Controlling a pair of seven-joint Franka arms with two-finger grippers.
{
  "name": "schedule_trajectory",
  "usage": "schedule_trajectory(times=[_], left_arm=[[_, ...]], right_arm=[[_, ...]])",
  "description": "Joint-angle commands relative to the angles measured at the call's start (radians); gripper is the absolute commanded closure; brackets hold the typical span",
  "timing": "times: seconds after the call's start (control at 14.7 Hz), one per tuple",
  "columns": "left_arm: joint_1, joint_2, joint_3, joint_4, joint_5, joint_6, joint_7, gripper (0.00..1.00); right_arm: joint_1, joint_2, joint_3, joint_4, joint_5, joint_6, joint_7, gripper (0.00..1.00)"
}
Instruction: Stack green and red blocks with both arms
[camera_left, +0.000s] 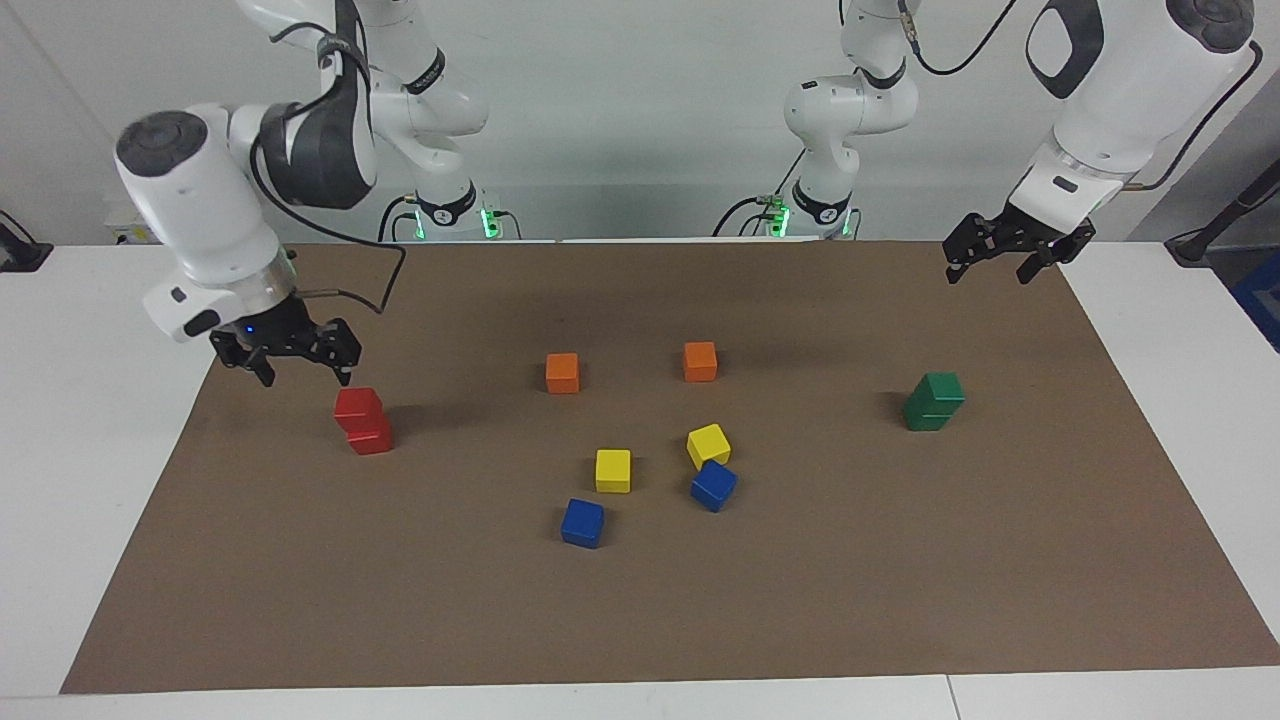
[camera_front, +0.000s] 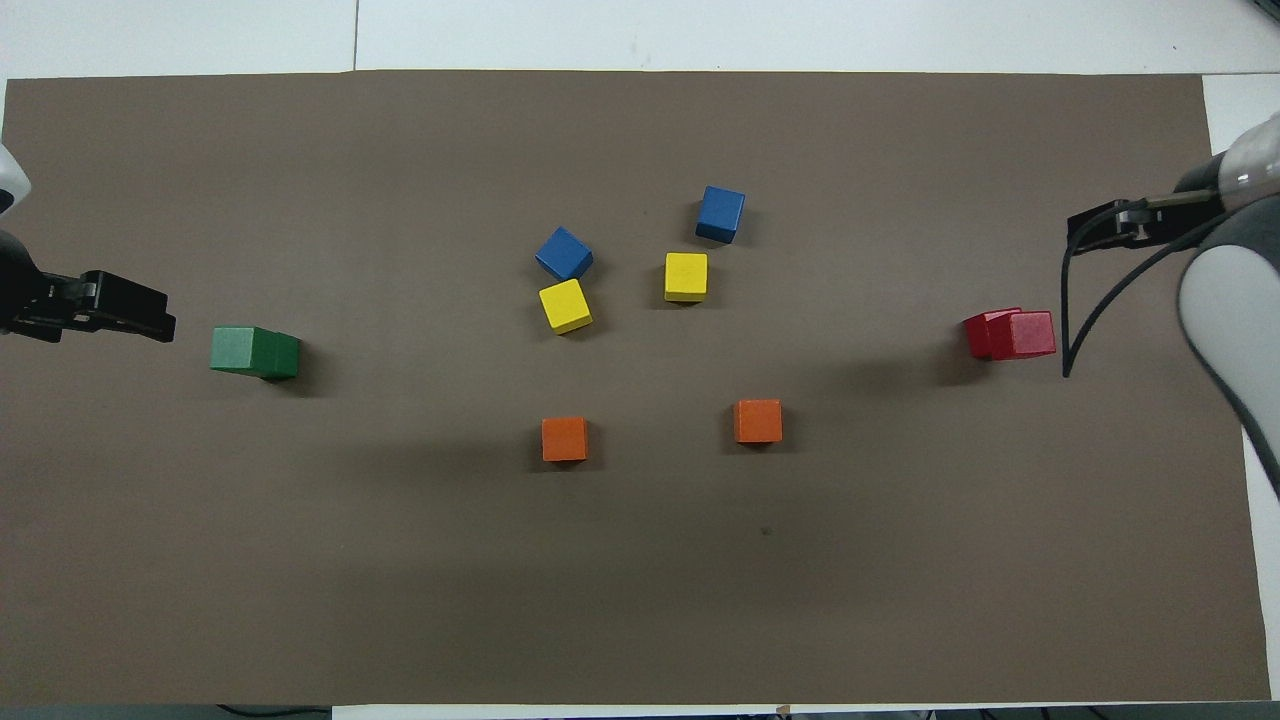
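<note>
In the facing view, the right pincer (camera_left: 296, 352) hangs wide and empty at left of frame, just above the two stacked red blocks (camera_left: 362, 421). The left pincer (camera_left: 1003, 254) waits spread wide at upper right, well apart from the stacked green blocks (camera_left: 933, 401) at right-centre.

Two glossy white jointed arms with rounded shells, dark grey joint caps and grey panels. Black two-finger right hand (camera_left: 297, 360) under a white wrist with a small blue light; matching black left hand (camera_left: 992, 266). Black cables looping along both, green lights glowing at the bases.
</note>
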Motion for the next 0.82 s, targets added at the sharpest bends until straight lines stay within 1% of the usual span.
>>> schedule_trajectory(times=[0.0, 0.07, 0.27, 0.55, 0.75], left_arm=[[-0.007, -0.006, 0.003, 0.008, 0.001, -0.019, -0.014, 0.0], [-0.007, -0.006, 0.003, 0.008, 0.001, -0.019, -0.014, 0.0], [-0.007, -0.006, 0.003, 0.008, 0.001, -0.019, -0.014, 0.0], [-0.007, -0.006, 0.003, 0.008, 0.001, -0.019, -0.014, 0.0], [-0.007, -0.006, 0.003, 0.008, 0.001, -0.019, -0.014, 0.0]], right_arm=[[-0.002, 0.016, 0.005, 0.139, 0.045, -0.137, 0.014, 0.0], [-0.002, 0.002, 0.005, 0.165, 0.059, -0.191, 0.014, 0.0], [-0.004, -0.019, 0.003, 0.176, 0.061, -0.288, 0.008, 0.0], [-0.01, -0.068, 0.002, 0.175, 0.062, -0.371, 0.004, 0.0], [-0.004, -0.087, 0.005, 0.175, 0.053, -0.391, 0.004, 0.0]])
